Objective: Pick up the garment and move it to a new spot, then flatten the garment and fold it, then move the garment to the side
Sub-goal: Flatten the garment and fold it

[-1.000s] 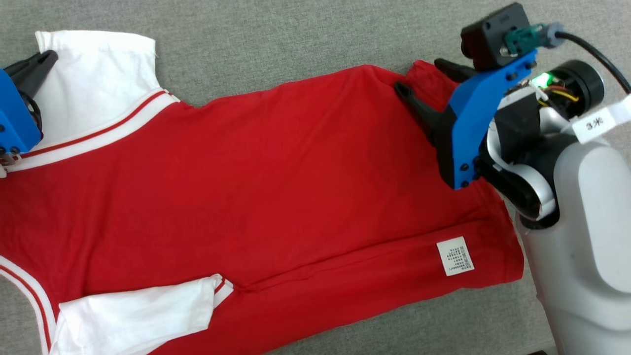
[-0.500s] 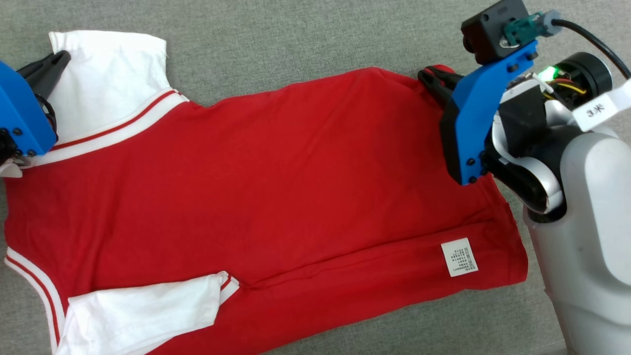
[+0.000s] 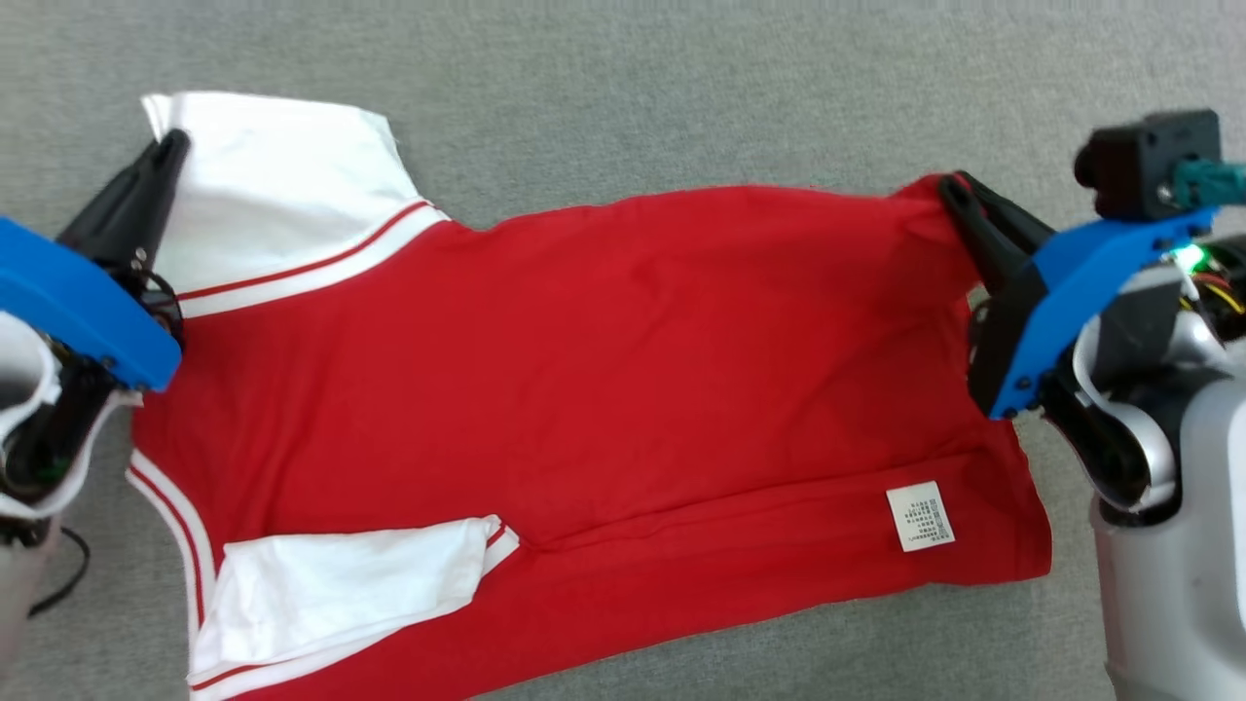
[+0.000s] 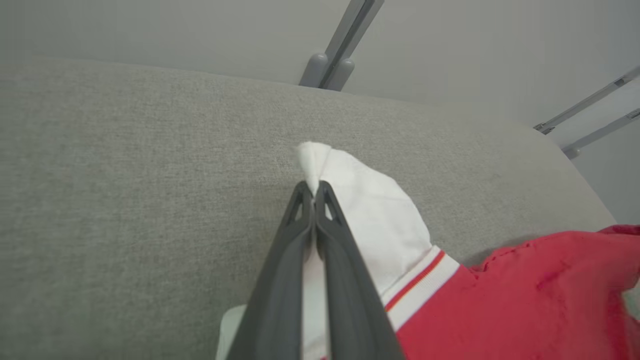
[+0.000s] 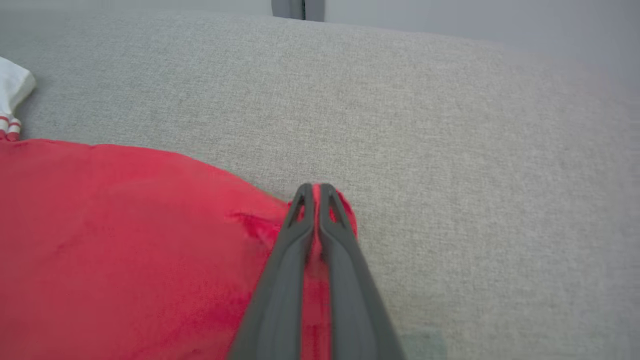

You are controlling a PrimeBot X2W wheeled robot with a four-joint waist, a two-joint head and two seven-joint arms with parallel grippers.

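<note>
The garment (image 3: 604, 370) is a red T-shirt with white sleeves and red-striped trim, spread across the grey surface, a white care label (image 3: 920, 516) near its right hem. My left gripper (image 3: 173, 146) is shut on the far corner of the upper white sleeve (image 3: 282, 185); in the left wrist view that gripper (image 4: 313, 187) pinches a tuft of white cloth (image 4: 315, 155). My right gripper (image 3: 952, 185) is shut on the far right hem corner; in the right wrist view it (image 5: 315, 189) clamps red fabric (image 5: 125, 225). A second white sleeve (image 3: 341, 584) lies folded at the lower left.
The grey fabric surface (image 3: 681, 88) stretches beyond the shirt on the far side and to the right (image 5: 475, 175). Grey metal frame legs (image 4: 335, 55) stand past its far edge. A thin black cable (image 3: 58, 584) trails at the lower left.
The right gripper went from open over the hem to shut on its far corner. Both arms have mainly lifted, pulling the shirt's far edge taut and straighter. The head view has shifted too.
</note>
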